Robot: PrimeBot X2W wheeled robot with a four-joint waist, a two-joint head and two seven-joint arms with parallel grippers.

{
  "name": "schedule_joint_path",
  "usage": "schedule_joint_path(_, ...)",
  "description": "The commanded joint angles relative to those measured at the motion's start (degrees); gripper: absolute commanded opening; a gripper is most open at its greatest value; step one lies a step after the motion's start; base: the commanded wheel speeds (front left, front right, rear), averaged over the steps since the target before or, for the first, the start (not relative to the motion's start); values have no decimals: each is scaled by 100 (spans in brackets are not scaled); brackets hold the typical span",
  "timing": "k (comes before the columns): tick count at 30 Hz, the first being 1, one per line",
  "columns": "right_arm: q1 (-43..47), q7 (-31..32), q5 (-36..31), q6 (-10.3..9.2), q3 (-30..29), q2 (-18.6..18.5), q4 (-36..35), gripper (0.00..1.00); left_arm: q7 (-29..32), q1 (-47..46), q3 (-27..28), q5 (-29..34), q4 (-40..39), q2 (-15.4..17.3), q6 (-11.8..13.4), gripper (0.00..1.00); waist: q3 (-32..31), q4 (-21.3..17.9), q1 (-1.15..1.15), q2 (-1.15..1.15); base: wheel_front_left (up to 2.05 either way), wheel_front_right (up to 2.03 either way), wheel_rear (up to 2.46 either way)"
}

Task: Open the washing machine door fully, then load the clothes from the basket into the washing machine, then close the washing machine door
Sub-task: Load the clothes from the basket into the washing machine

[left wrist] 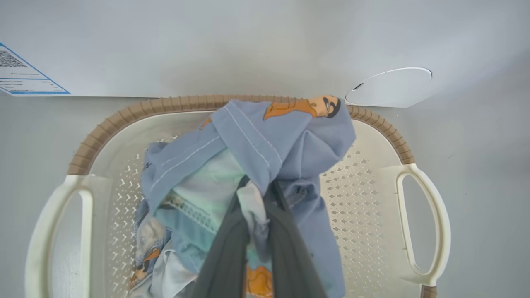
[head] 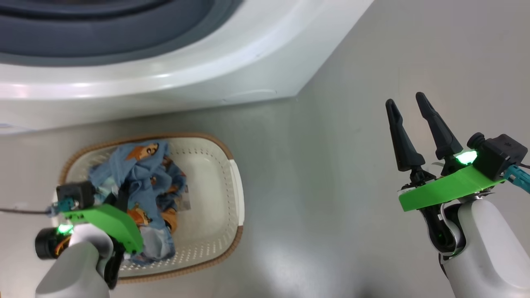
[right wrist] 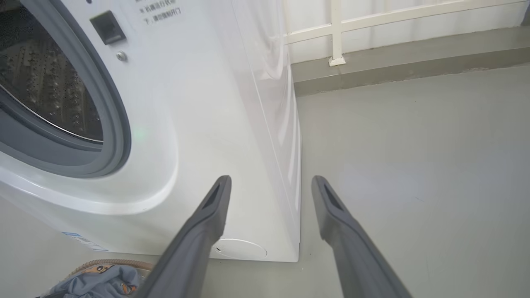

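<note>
my left gripper (left wrist: 261, 187) is down inside the basket (left wrist: 124, 112), its two dark fingers pinched together on a fold of the clothes (left wrist: 285, 145), so i am grasping the light blue fabric with the orange-brown bears. in the left wrist view the cloth bunches up around my fingertips and one flap hides part of the brown woven-look rim on the far side, where a bear's head shows in front of the rim. the rest of the bundle sits in the half of the basket nearer my left arm, and in the head view the other half shows bare perforated cream plastic. the white side handle (left wrist: 430, 207) stands apart from the cloth. the basket rests on the grey floor (head: 331, 186), just in front of the washing machine (right wrist: 198, 103), close beneath its white front panel, with the round flap (left wrist: 389, 87) and a blue-edged sticker (left wrist: 25, 74) low on that panel just beyond the rim. my right gripper (head: 405, 100) hangs over bare floor, well apart from the basket and off the machine's right front corner; its fingers are spread wide and carry nothing. past them the right wrist view shows the steel perforated drum (right wrist: 45, 82) inside the grey gasket (right wrist: 108, 103), the opening uncovered.
</note>
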Motion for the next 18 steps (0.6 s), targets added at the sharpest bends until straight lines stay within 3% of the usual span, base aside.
schedule_joint_path(1, 248, -27, 50, 9, 95, -75, -96, 100, -108, 224, 70, -102, -154, 254, -17, 0, -376, 167, 0, 0, 0, 0, 0)
schedule_joint_path(11, 499, -27, 104, 9, 87, -177, 10, 100, -243, 713, 66, -232, -810, 386, -17, 0, -992, 377, 0, 0, 0, 0, 0)
schedule_joint_path(18, 726, -27, 156, 9, 65, -256, 93, 100, -250, 1231, 475, 1, -1845, 459, 99, 0, -1488, 541, 0, 0, 0, 0, 0)
